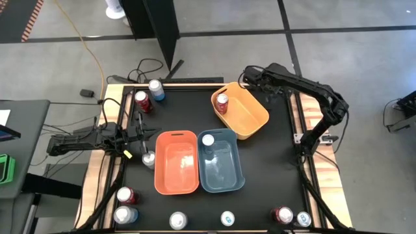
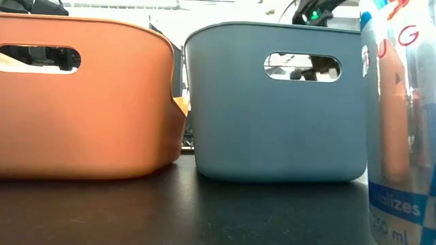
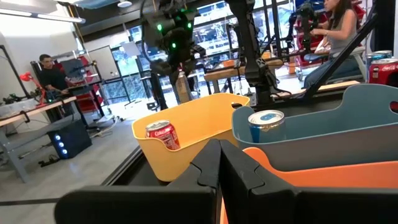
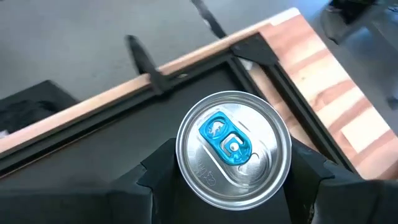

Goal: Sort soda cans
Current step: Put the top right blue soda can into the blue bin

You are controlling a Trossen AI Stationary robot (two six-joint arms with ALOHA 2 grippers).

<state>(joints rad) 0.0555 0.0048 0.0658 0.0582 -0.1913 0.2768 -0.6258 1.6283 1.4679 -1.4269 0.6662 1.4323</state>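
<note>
My right gripper (image 4: 233,186) is shut on a silver-topped soda can with a blue tab (image 4: 234,148), near the table's far edge beside the yellow bin (image 1: 250,120); in the high view the right gripper (image 1: 250,77) hides this can. My left gripper (image 1: 142,136) is shut and touches nothing, level at the orange bin's (image 1: 176,185) left side, with a silver can (image 1: 149,158) standing close by. A red can (image 1: 222,103) stands in the yellow bin and a blue can (image 1: 208,140) in the blue bin (image 1: 224,175). The left wrist view shows the shut left gripper (image 3: 219,165), the red can (image 3: 163,134) and the blue can (image 3: 267,123). My right gripper holds the can by its side wall just below the top rim (image 4: 186,177), pinched between the two fingers (image 4: 155,180). The fingers come from above, and the can stands upright in them. Whether its base is on the table does not show.
Two cans (image 1: 142,101) (image 1: 156,89) stand at the far left corner. Several more line the near edge, among them a red one (image 1: 125,195) and a red one (image 1: 282,214). In the low view a silver-white can (image 2: 402,122) stands close on the right, before the bins.
</note>
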